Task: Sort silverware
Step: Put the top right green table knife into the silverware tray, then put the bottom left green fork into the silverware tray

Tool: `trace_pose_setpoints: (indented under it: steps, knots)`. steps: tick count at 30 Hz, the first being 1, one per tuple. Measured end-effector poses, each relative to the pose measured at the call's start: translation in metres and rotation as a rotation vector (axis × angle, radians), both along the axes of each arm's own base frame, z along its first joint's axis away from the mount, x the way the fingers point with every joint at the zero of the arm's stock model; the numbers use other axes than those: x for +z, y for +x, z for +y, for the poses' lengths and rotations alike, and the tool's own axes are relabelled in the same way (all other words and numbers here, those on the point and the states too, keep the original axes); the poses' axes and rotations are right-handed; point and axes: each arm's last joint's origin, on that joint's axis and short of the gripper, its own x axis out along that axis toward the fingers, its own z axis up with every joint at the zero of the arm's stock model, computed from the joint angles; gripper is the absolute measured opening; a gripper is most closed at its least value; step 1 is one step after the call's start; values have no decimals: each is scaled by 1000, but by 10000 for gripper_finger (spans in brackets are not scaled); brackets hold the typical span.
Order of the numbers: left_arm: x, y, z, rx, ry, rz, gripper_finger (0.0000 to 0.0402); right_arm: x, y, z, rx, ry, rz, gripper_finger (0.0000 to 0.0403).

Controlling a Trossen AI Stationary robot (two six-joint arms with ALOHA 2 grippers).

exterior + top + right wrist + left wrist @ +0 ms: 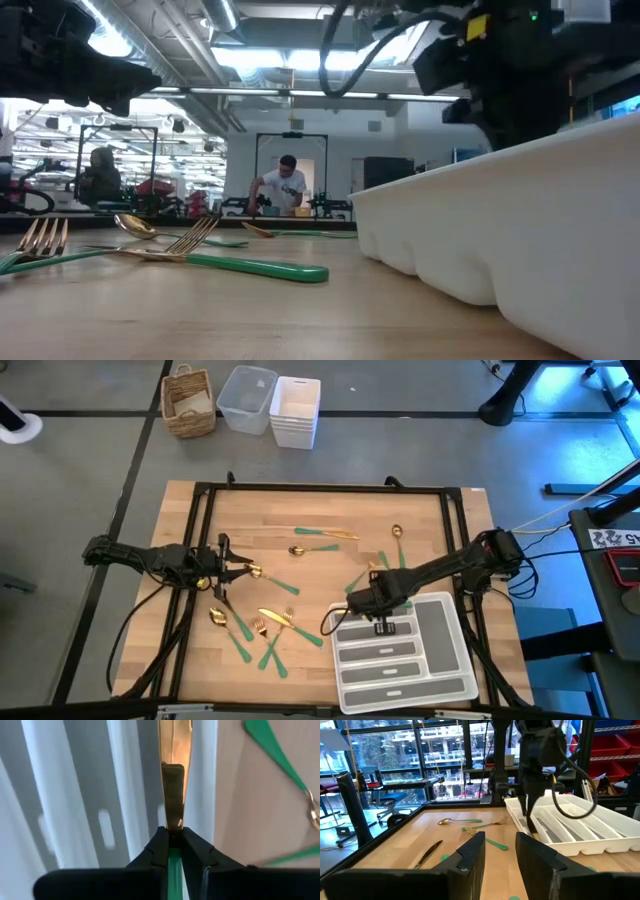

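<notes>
My right gripper [382, 626] hangs over the far left part of the white compartmented tray [440, 670], pointing down and shut on a knife [175, 750] with a gold blade and a green handle. At the table's left, my left gripper [500, 852] waits level and open with nothing between its fingers. More silverware lies flat on the wood. A knife [325, 533] and two spoons [300, 550] [396, 540] are toward the far side. Several forks and spoons [255, 625] are near the left front. My right gripper pinches the knife between its two fingers [155, 852], where the green handle [173, 862] meets the gold blade. The fingers come from above and point down. The blade sticks out from them, over the tray's long compartments and lifted clear.
A black frame [200, 560] borders the table. On the floor beyond the far edge stand a wicker basket [188, 402] and plastic containers [247, 398]. In the low view the tray's wall [520, 230] fills the right. A person [287, 185] works far behind the table.
</notes>
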Motion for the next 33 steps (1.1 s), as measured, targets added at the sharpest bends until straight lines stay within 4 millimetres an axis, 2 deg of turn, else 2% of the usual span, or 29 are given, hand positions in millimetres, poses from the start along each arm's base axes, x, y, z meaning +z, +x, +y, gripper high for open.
trace_pose_setpoints:
  steps: [8, 13, 26, 33]
  knots:
    - [0, 0, 0, -1, -26, -3, 102, -29, -7, -3, 8, 5, -21, 29]
    - [0, 0, 0, -1, -27, -3, 102, -39, -11, -4, 10, 34, -13, 32]
    - [2, 0, 0, -1, -46, -23, 102, -39, -6, -2, 12, 55, -73, 99]
    - [2, 0, 0, -4, -130, -37, 102, -39, -6, -2, 11, 41, -77, 110]
